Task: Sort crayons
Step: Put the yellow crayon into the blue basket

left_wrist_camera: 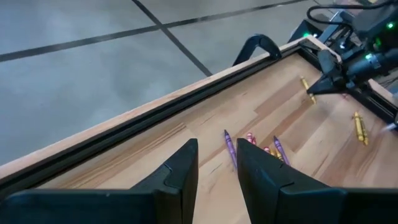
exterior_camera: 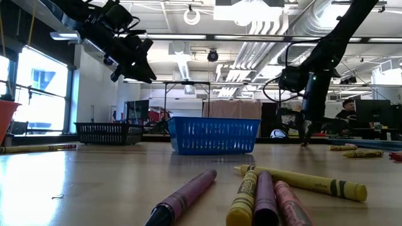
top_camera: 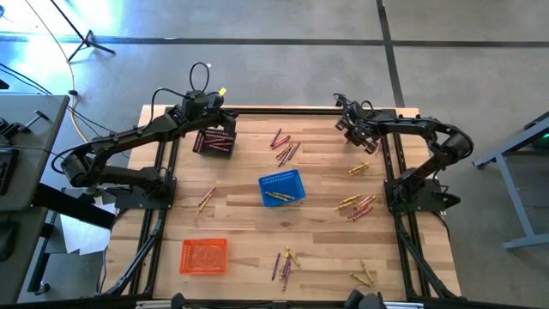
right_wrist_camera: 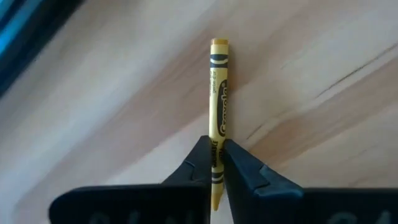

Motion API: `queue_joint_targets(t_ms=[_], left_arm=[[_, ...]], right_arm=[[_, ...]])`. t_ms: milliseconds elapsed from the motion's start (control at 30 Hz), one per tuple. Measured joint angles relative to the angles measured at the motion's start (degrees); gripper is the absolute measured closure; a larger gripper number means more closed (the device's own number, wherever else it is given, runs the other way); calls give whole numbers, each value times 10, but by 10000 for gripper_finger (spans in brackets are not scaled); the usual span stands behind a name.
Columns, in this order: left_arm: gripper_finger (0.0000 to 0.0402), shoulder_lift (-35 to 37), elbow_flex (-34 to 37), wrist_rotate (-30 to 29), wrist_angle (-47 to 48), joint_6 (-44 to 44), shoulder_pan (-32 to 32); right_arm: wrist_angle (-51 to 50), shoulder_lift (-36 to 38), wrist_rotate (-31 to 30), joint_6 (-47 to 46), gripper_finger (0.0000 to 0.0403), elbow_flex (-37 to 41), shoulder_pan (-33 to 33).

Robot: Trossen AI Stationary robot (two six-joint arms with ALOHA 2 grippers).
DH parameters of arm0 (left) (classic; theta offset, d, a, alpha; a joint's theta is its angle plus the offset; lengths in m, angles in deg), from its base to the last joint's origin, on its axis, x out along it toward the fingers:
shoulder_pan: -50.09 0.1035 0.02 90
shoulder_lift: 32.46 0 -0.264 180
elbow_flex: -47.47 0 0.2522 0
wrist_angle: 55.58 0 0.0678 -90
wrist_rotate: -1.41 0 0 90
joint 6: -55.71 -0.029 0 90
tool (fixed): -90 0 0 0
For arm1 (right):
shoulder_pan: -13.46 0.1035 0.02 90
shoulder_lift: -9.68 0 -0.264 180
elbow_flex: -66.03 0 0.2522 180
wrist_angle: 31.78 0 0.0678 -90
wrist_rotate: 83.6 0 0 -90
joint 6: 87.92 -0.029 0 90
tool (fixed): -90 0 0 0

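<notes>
— So, what do we see of the yellow crayon (right_wrist_camera: 218, 93)?
— We see a thin gold stick with black bands, pinched between the right hand's (right_wrist_camera: 216, 163) fingers at the far right of the surface (top_camera: 240, 223).
— And around it?
— We see loose crayons (top_camera: 358, 204) scattered about, a blue basket (top_camera: 282, 187) mid-surface, and the left hand (left_wrist_camera: 216, 168) parted, holding nothing, above the black basket (top_camera: 214, 142).
</notes>
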Motion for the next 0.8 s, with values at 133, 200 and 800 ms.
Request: queue_joint_targets(t_ms=[133, 200, 800], left_arm=[[307, 0, 0, 0, 0, -7, 0], [307, 0, 0, 0, 0, -17, 0], [307, 0, 0, 56, 1, -17, -3]], right_arm=[[23, 30, 36, 84, 394, -34, 12], [25, 40, 69, 157, 390, -49, 20], [60, 66, 200, 636, 393, -170, 398]])
